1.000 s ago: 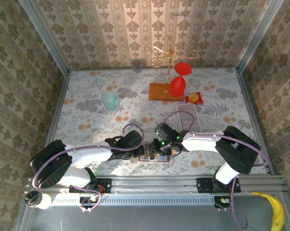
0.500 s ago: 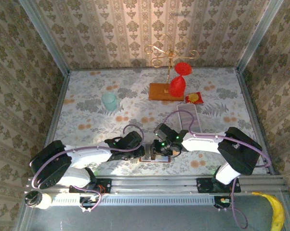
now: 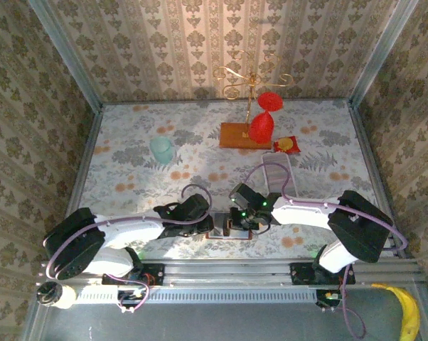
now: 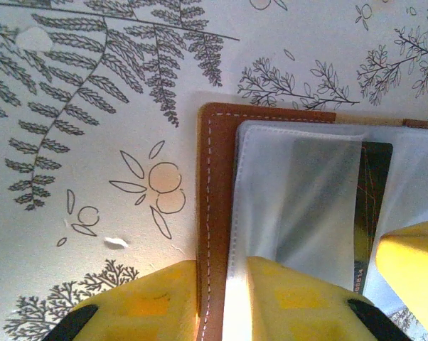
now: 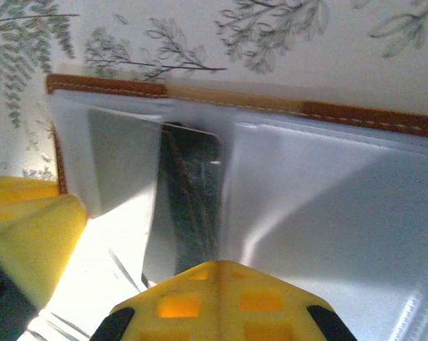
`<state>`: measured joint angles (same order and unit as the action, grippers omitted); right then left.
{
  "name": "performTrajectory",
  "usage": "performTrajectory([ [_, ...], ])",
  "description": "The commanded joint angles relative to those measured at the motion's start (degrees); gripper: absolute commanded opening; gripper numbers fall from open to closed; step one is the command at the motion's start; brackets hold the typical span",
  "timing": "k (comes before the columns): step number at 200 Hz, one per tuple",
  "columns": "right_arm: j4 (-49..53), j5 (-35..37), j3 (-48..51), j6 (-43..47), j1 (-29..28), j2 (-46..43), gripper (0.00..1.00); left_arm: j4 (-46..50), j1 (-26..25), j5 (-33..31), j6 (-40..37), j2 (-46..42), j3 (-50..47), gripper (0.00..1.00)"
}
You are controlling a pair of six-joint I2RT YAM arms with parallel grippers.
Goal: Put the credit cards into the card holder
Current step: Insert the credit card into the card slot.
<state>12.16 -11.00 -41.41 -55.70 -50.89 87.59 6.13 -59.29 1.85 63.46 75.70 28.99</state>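
Observation:
The card holder (image 3: 228, 231) lies open near the table's front edge, with a brown leather cover (image 4: 214, 177) and clear grey pockets (image 5: 328, 192). My left gripper (image 4: 217, 309) is shut on the holder's left cover edge, leather and pocket rim between the fingers. A dark credit card (image 5: 193, 185) sits part-way inside a middle pocket and shows in the left wrist view too (image 4: 374, 206). My right gripper (image 5: 221, 302) is shut, its fingertips pressed together right at the card's near end. In the top view the left gripper (image 3: 211, 226) and right gripper (image 3: 241, 224) meet over the holder.
A long white tray (image 3: 278, 170) lies just behind the right arm. Further back stand a wooden stand base (image 3: 244, 135) with gold hooks and red pieces, a red-and-yellow packet (image 3: 286, 145) and a teal cup (image 3: 161, 149). A banana (image 3: 406, 312) lies off the table.
The right gripper's jaws have closed together over the holder and its arm has shifted slightly right. The left gripper keeps its hold on the cover.

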Motion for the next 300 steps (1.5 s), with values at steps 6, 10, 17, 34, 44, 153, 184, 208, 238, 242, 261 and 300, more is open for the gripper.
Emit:
performTrajectory([
  [6, 2.38, 2.46, 0.64, 0.08, -0.60, -0.35, 0.00, 1.51, -0.40, 0.61, 0.63, -0.34, -1.42, 0.23],
  [10, 2.42, 2.48, 0.55, 0.08, -0.65, -0.11, 0.00, 1.47, -0.39, 0.70, 0.61, -0.29, -1.46, 0.23],
  [17, 2.51, 2.63, 0.37, 0.18, -0.79, 0.37, 0.00, 1.43, -0.40, 0.72, 0.54, -0.29, -1.45, 0.23],
  [34, 2.57, 2.66, -0.39, 0.39, -1.18, 1.60, 0.00, 1.30, -0.49, 0.79, 0.52, -0.29, -1.48, 0.23],
  [44, 2.59, 2.57, -1.09, 0.42, -1.53, 2.50, 0.00, 1.09, -0.48, 0.80, 0.58, -0.30, -1.57, 0.23],
  [153, -3.12, 1.86, -4.58, -0.80, -3.99, 5.05, 0.00, -6.40, -1.44, 1.48, 1.75, -0.91, -3.35, 0.30],
  [184, -2.94, 2.26, -4.99, -0.85, -4.04, 5.22, 0.00, -8.61, -2.01, 1.25, 2.28, -1.30, -3.59, 0.31],
  [208, -3.73, 2.17, -4.78, -1.01, -4.03, 5.22, 0.00, -8.85, -2.38, 0.59, 2.28, -1.71, -3.85, 0.31],
  [238, -6.93, 1.18, -4.31, -1.34, -4.04, 4.47, 0.00, -9.06, -2.57, 0.97, 2.28, -1.35, -3.77, 0.32],
  [242, -7.08, 1.14, -4.30, -1.32, -4.04, 4.29, 0.00, -8.96, -2.61, 0.98, 2.28, -1.35, -3.77, 0.32],
  [261, -5.56, 1.91, -4.38, -0.44, -4.08, 2.52, 0.01, -7.63, -2.59, 0.71, 2.11, -1.43, -3.40, 0.32],
  [300, 4.96, 8.55, -2.82, -0.09, -4.12, -4.16, 0.15, -2.33, -2.69, -0.69, 1.40, -1.19, -2.54, 0.31],
])
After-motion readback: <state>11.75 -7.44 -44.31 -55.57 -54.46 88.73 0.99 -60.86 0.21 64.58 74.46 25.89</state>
